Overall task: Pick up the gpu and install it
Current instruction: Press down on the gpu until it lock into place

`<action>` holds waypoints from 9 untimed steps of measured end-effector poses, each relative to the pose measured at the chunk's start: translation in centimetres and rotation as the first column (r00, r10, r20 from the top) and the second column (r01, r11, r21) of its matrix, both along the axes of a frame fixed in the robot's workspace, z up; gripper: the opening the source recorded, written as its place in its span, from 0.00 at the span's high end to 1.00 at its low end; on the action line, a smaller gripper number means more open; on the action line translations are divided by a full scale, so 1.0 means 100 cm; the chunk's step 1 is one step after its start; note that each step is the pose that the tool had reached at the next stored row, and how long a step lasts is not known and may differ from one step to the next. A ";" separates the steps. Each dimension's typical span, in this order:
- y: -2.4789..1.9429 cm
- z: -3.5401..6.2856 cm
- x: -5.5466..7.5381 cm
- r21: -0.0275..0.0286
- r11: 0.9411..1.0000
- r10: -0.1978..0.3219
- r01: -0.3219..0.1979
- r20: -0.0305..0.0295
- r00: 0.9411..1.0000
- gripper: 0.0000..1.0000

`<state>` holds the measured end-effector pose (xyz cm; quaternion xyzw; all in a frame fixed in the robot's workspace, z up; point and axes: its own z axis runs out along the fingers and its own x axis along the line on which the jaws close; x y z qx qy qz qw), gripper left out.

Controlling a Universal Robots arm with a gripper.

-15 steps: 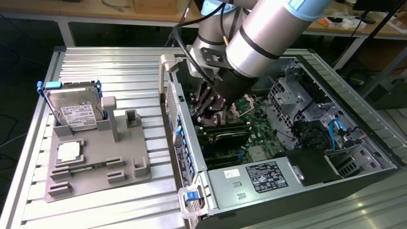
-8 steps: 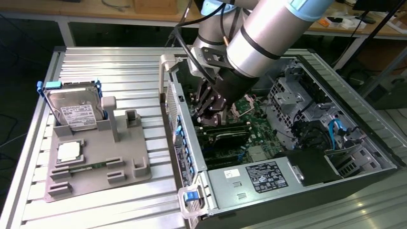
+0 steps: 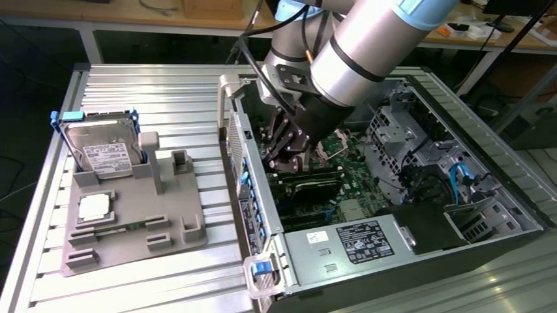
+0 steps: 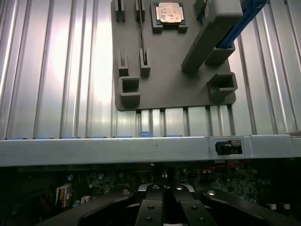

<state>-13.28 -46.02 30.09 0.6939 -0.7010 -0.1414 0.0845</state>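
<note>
Arm: silver Universal Robots arm [image 3: 366,59], reaching down from the far side into the open computer case [image 3: 487,195]
Gripper [image 3: 291,153]: black, low inside the case, just above the motherboard [image 3: 348,173]; in the wrist view its dark linkages [image 4: 162,207] sit over the board
Gripper state: jaws fully closed together; whether anything is pinched between them cannot be told, the tips are hidden by the links
GPU [image 3: 306,182]: dark flat card lying in the case right under the gripper, on the motherboard near the case's left wall; whether touched by the fingertips cannot be told
Case wall: grey metal edge [image 4: 141,149] running across the wrist view, between the board and the table; small dark opening [image 4: 229,147] in it
Power supply: grey box with a black label [image 3: 366,240] at the near end of the case
Cables: blue cable [image 3: 460,179] and black bundles on the exterior view's right side of the case
Table: ribbed aluminium surface [image 3: 156,85], case and fixture both standing on it
Fixture: grey plastic holder plate [image 3: 130,228] on the exterior view's left, well apart from the gripper
Hard drive: silver, white label, blue frame [image 3: 103,153], upright and leaning in the far slot of the holder
Processor: square chip [image 3: 94,207] lying flat in its pocket on the holder, also seen in the wrist view [image 4: 169,12]
Memory stick: narrow green strip [image 3: 117,228] near the processor, on the holder
</note>
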 end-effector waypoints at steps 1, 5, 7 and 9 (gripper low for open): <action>-0.0001 0.0000 0.000 0.000 1.000 0.000 0.000 0.000 1.000 0.89; -0.0012 -0.0001 -0.001 0.000 1.000 0.000 0.000 0.000 1.000 0.89; -0.0056 -0.0001 -0.001 0.006 1.000 0.000 0.000 0.000 1.000 0.89; -0.0063 -0.0001 0.000 0.007 1.000 0.000 0.000 -0.002 1.000 0.89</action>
